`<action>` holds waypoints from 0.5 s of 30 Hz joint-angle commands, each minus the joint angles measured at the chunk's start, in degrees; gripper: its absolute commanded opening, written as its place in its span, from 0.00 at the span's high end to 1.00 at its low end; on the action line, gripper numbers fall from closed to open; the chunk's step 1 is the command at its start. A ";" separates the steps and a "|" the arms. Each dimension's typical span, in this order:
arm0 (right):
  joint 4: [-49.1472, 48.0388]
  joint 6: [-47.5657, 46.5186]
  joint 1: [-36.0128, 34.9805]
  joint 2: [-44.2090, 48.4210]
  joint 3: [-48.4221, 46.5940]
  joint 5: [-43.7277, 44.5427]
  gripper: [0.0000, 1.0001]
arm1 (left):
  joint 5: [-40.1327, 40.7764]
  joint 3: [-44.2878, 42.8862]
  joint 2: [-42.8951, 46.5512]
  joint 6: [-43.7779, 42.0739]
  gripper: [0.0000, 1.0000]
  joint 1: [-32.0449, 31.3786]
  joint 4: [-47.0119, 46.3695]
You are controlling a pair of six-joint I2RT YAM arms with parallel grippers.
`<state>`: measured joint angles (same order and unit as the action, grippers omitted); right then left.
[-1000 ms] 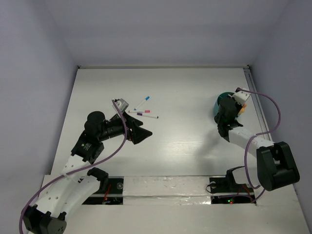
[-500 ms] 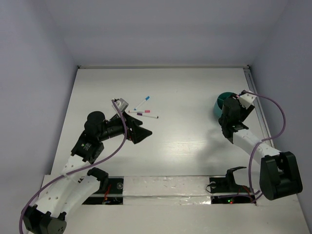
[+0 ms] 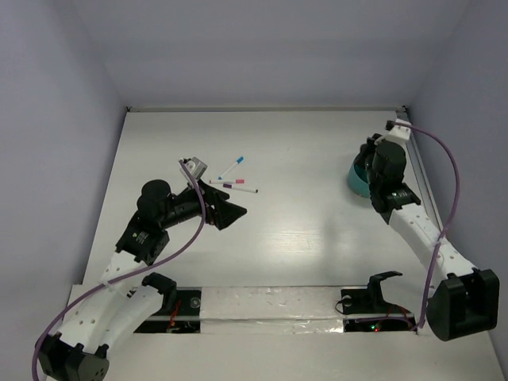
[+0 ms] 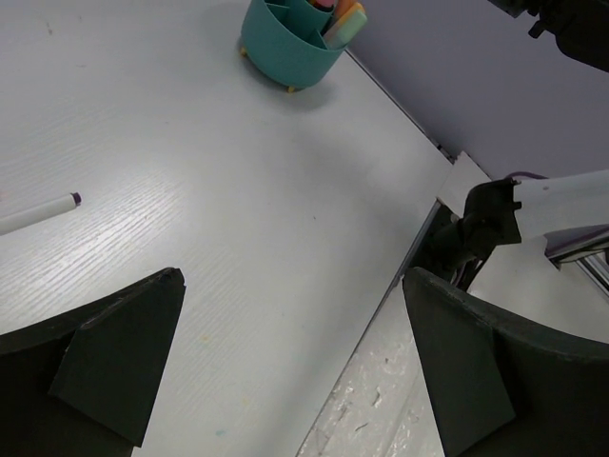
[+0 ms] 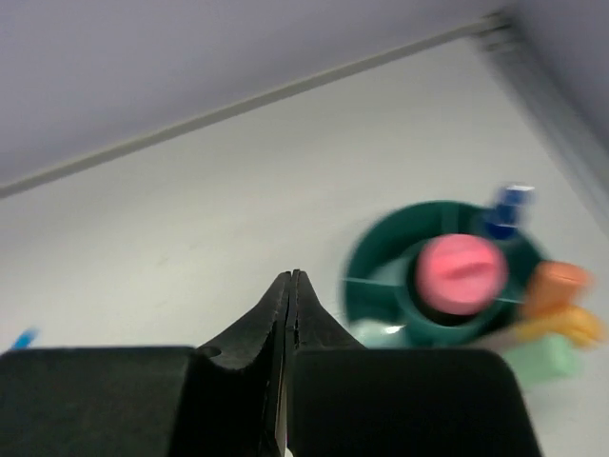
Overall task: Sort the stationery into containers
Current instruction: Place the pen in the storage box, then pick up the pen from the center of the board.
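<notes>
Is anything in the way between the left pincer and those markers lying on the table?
Nothing visible. The left pincer is open, just short of the markers, and only table surface shows between them.

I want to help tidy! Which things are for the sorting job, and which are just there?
For the job: three loose markers; teal holder, holding erasers and a pink-topped piece.
Just there: purple cables; taped strip at the near edge.
</notes>
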<state>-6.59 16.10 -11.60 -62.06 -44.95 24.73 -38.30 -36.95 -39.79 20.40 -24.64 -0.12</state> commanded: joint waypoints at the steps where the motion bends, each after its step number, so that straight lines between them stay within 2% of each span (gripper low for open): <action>1: 4.92 1.48 -1.32 -3.93 -4.44 -31.33 1.00 | 2.09 -3.13 0.06 0.25 0.01 1.00 -2.25; 4: 3.17 1.13 -4.30 -8.93 -6.46 -39.82 0.99 | 3.50 -3.39 0.68 1.48 0.01 1.00 -2.95; 6: 2.29 0.17 -5.97 -11.84 -8.47 -45.11 0.95 | 6.04 -4.00 1.20 1.74 0.01 1.00 -2.69; 9: 3.42 -2.64 -10.72 -19.13 -14.08 -46.79 0.84 | 11.31 -7.16 2.00 1.40 0.01 1.53 -1.29; 12: 6.41 -5.02 -14.85 -27.91 -20.07 -47.67 0.70 | 16.14 -8.75 2.70 1.04 0.01 1.53 -0.85; 13: 6.59 -5.46 -15.82 -30.20 -24.18 -47.58 0.62 | 17.20 -9.62 2.70 0.95 0.01 1.53 -0.67; 15: 9.57 -6.86 -18.46 -36.35 -28.16 -47.85 0.55 | 20.10 -10.59 2.44 0.43 0.01 1.53 -0.15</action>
<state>0.27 12.78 -27.11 -93.69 -65.78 -19.07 -24.16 -44.07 -38.00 21.45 -23.46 1.13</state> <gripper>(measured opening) 0.421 0.989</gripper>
